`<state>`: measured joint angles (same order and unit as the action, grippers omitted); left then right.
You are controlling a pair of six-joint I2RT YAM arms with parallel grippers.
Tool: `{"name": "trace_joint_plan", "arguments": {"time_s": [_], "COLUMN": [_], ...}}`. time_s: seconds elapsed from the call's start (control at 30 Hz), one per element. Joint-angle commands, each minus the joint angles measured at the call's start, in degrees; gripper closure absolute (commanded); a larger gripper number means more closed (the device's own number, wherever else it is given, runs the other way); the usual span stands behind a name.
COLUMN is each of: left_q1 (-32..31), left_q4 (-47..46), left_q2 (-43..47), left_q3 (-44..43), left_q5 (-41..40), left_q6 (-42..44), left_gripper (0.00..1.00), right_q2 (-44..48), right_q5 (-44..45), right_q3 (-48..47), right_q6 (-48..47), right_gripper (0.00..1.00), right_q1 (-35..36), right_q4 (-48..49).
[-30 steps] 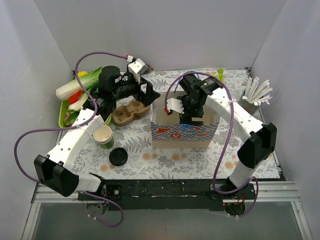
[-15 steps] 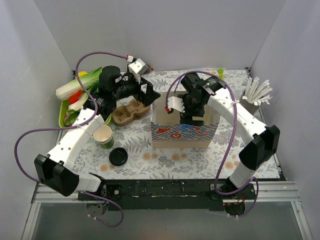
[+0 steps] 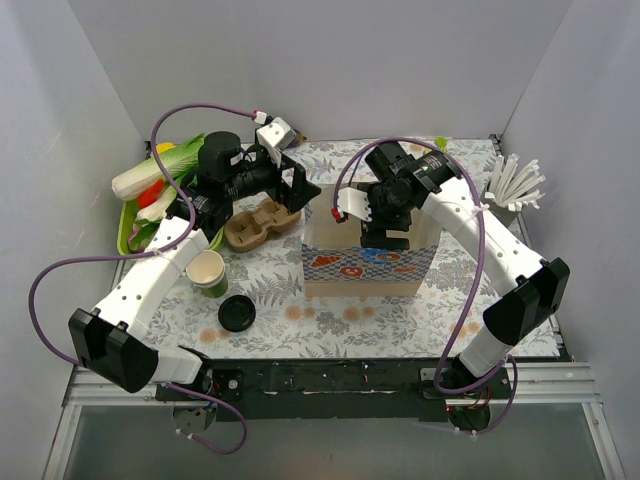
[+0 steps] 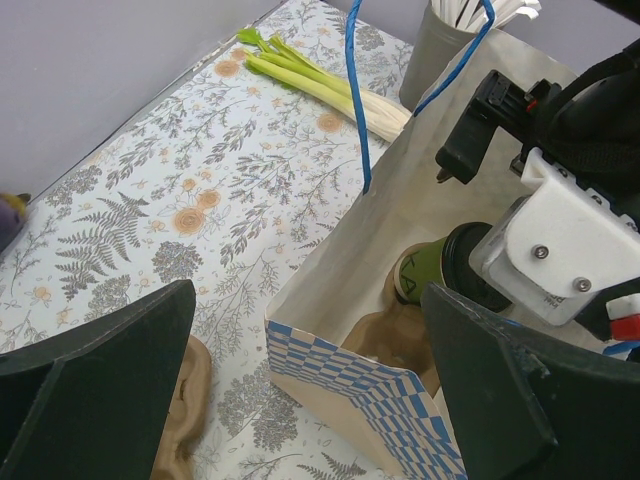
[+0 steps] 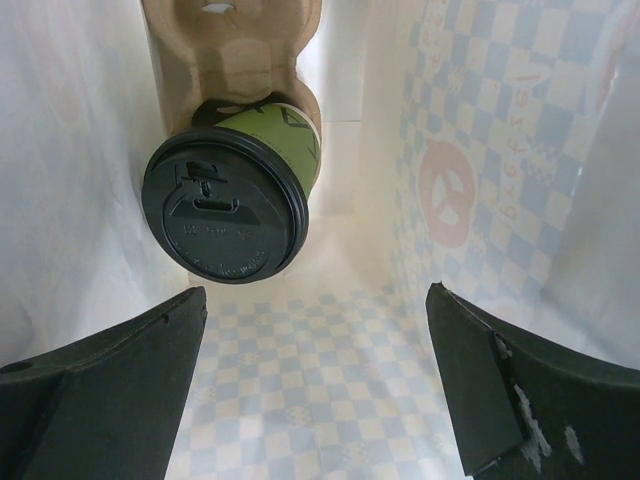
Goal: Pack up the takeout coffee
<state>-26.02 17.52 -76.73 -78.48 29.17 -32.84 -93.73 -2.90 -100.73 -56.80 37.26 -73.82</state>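
The paper bag (image 3: 365, 268) stands upright and open at the middle of the counter (image 3: 400, 312).

**Task item.** The takeout coffee (image 5: 230, 205) is inside the bag. The green cup with its black lid fitted sits in one pocket of a cardboard carrier (image 5: 235, 50) on the bag floor. It is close to one side wall.

**Right arm.** The right claw (image 5: 315, 300) is lowered through the bag mouth, directly above the coffee. The claw is released. Its fingers are spread wide, they grasp nothing, and they are clear of the lid.

**Left arm.** The left claw (image 4: 308, 295) hangs just beside the bag's far left corner, above a second carrier (image 3: 262, 222). This claw is also released and grasps nothing.

**Other items.**
- Stacked lidless cups (image 3: 207, 272) and a loose black lid (image 3: 237, 314) lie toward the near left corner.
- A vegetable tray (image 3: 150, 200) sits along the left edge.
- A straw holder (image 3: 510, 195) stands at the far right corner.
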Motion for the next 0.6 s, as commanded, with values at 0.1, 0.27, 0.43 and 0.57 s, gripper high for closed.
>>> {"name": "trace_joint_plan", "arguments": {"time_s": [0.1, 0.27, 0.43, 0.57], "left_q1": [-0.4, -0.5, -0.7, -1.1], "left_q4": [-1.1, -0.6, 3.1, 8.4], "left_q2": [0.8, 0.8, 0.2, -2.4], "left_q3": [0.1, 0.1, -0.2, -2.7], "left_q5": [0.7, 1.3, 6.2, 12.0], "left_q6": [0.1, 0.2, 0.4, 0.8], "left_gripper": [0.02, 0.02, 0.02, 0.02], "right_q2": [2.3, 2.6, 4.5, 7.0], "right_q5": [-0.4, -1.5, -1.9, -3.9], "right_q3": [-1.9, -1.1, 0.9, 3.1], "right_q6": [1.9, 1.9, 2.9, 3.9], "right_gripper": [0.02, 0.02, 0.02, 0.02], "right_q1": [0.3, 0.3, 0.3, 0.2], "right_q4": [-1.1, -1.1, 1.8, 3.6]}}
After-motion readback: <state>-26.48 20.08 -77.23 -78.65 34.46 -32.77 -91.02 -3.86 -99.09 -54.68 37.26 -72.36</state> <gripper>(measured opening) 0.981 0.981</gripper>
